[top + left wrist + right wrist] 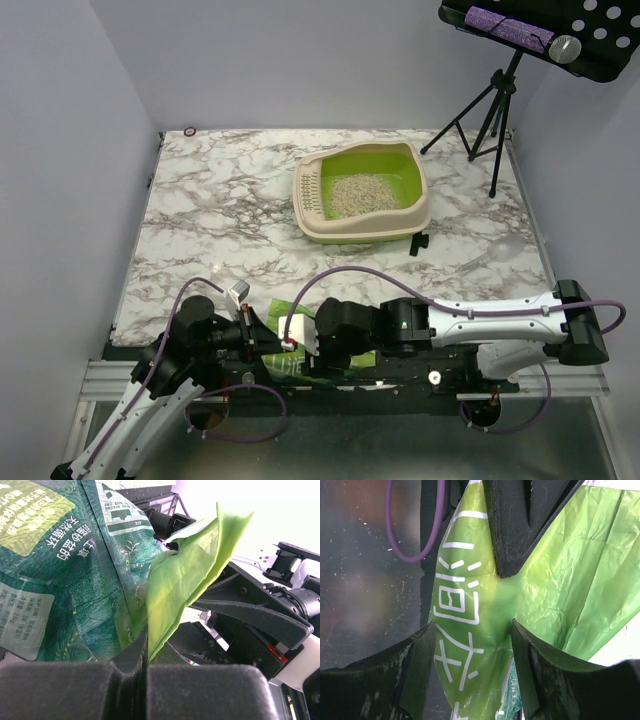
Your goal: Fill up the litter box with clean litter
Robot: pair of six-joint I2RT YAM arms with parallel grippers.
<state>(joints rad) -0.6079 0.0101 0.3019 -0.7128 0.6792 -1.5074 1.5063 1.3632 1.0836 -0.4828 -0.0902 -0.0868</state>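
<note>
The litter box [318, 190], lime-green inside with a beige rim, stands at the back middle of the marble table and holds a patch of grey-beige litter [361, 193]. A green printed plastic bag [283, 340] hangs between both grippers at the near table edge. My left gripper [258, 335] is shut on a pale green edge of the bag [190, 575], jaws pressed together [145, 667]. My right gripper [298, 336] straddles a bunched part of the bag [470, 630]. Both fingers touch it and the film dimples at the right finger [535, 670].
A black tripod stand [493, 110] rises at the back right corner. A small black item [420, 243] lies just in front of the litter box. A red ring [190, 131] lies at the back left. Purple cables [402, 540] loop near the arm bases.
</note>
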